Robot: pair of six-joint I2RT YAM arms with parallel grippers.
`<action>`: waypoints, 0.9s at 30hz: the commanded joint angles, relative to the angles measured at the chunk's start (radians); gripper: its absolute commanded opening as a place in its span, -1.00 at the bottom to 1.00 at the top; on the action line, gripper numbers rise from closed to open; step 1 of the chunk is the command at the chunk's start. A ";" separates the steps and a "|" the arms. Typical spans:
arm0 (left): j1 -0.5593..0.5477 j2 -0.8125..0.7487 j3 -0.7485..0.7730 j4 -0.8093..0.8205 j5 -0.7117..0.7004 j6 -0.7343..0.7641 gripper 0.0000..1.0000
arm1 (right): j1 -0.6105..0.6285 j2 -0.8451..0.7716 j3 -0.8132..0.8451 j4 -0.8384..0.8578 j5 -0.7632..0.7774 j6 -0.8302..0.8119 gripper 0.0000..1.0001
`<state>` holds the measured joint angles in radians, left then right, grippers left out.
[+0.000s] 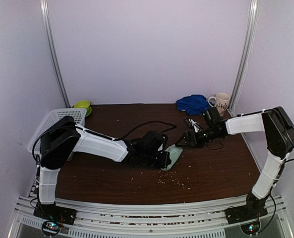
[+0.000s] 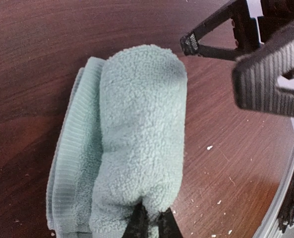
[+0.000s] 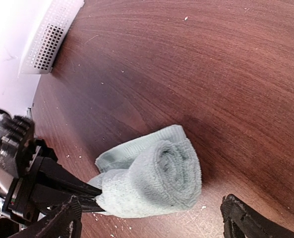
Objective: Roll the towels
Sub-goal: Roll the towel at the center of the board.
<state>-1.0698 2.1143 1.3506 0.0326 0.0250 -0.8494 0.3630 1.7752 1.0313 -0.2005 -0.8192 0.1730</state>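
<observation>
Two arms reach in from the near edge of the dark wooden table (image 1: pixel 211 168), and they meet around the mint-green towel (image 1: pixel 174 156) a little right of the table's middle. A scatter of pale crumbs (image 1: pixel 174 181) lies on the wood just nearer than the towel. The towel is wound into a fat roll lying on its side, the spiral of its end plain in the right wrist view, with a ribbed flap of the same cloth lying flat against the table along one side of the roll. The left gripper (image 1: pixel 167 159) comes at it from the left and is clenched on one end of the roll, its dark fingertips (image 2: pixel 149 223) pinched close together into the fleece. The right gripper (image 1: pixel 182 141) stands at the opposite end, just beside the towel, and from the overhead view it cannot be told whether it touches; its jaws are spread wide and grasp nothing, one finger on each side of the roll's end in its own camera. Farther back, a black cable (image 1: pixel 147 124) loops across the wood. At the far left edge a white perforated basket (image 1: pixel 50 124) sits with a green bowl (image 1: pixel 82 105) behind it. At the far right corner the royal blue towel (image 1: pixel 193 103) lies in a crumpled heap, unrolled, just beside a white patterned mug (image 1: pixel 222 102).
</observation>
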 commanded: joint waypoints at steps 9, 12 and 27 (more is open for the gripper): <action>0.068 0.110 -0.022 0.122 0.177 -0.193 -1.00 | -0.008 0.065 -0.050 0.105 -0.067 0.098 0.86; 0.078 0.123 -0.023 0.153 0.202 -0.224 -1.00 | -0.007 0.079 -0.060 0.126 -0.082 0.123 0.83; 0.126 0.188 -0.035 0.344 0.353 -0.365 -1.00 | 0.016 0.191 -0.046 0.210 -0.170 0.209 0.58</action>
<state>-0.9588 2.2383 1.3373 0.3904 0.3252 -1.1610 0.3645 1.9198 0.9794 0.0086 -0.9741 0.3557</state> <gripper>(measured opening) 0.053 0.796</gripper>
